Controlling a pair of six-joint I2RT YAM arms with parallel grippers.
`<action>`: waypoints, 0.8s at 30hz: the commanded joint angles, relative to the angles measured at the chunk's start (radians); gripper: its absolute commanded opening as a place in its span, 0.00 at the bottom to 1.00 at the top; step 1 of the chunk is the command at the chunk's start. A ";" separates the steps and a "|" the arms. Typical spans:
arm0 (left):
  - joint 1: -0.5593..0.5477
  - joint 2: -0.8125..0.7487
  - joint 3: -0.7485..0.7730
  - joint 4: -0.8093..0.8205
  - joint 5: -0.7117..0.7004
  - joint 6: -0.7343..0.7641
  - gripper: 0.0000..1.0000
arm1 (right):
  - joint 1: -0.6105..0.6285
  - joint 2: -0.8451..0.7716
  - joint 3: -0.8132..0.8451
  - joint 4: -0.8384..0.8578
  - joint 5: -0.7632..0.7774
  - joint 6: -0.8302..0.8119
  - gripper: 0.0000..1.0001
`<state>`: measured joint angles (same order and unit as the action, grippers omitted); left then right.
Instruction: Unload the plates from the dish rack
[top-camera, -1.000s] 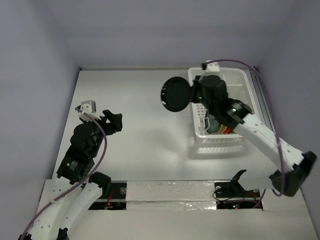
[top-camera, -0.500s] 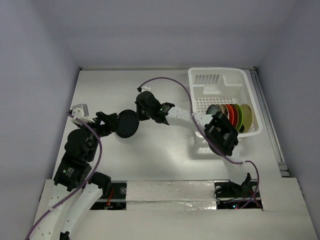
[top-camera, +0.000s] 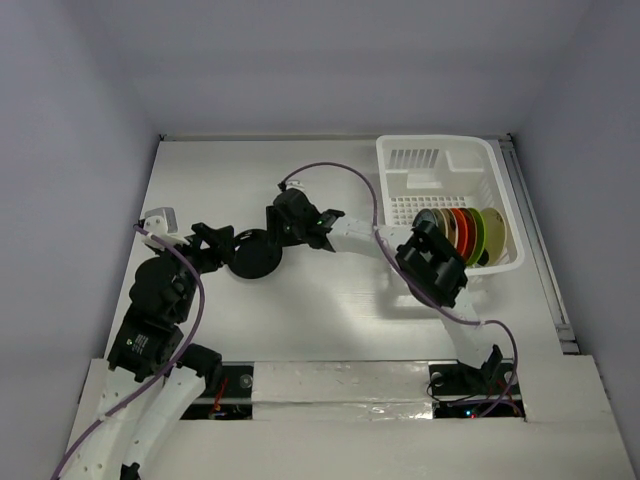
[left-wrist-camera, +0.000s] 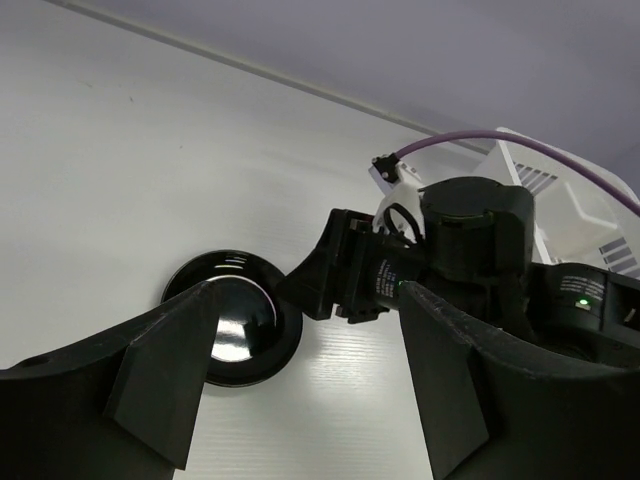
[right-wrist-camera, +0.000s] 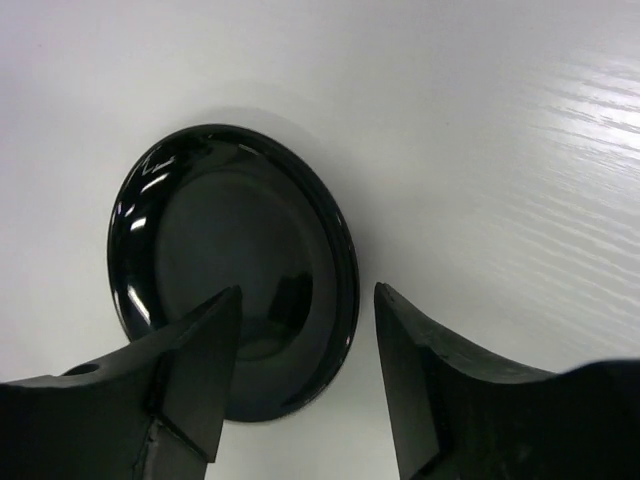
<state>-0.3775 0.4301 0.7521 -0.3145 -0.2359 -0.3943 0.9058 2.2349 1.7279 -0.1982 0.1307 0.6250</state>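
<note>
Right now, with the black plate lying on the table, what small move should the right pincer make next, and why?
Probably lift the right pincer clear and head back to the dish rack. Its jaws stand open astride the rim of the black plate, which seems settled on the table, and coloured plates stand in the rack.

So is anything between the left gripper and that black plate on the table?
Nothing visible. The left gripper faces the black plate directly. The right gripper sits at the plate's opposite side, beyond it, not in between.
</note>
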 joint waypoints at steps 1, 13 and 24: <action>0.006 0.012 -0.011 0.046 0.009 0.002 0.69 | 0.010 -0.150 -0.031 0.040 0.021 -0.039 0.62; 0.015 0.021 -0.014 0.058 0.040 0.009 0.30 | -0.214 -1.001 -0.592 -0.150 0.389 -0.130 0.00; 0.015 0.041 -0.011 0.048 0.027 0.006 0.14 | -0.426 -1.100 -0.610 -0.510 0.480 -0.203 0.33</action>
<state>-0.3664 0.4675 0.7456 -0.3038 -0.2104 -0.3904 0.5121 1.0687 1.0767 -0.5743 0.5919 0.4713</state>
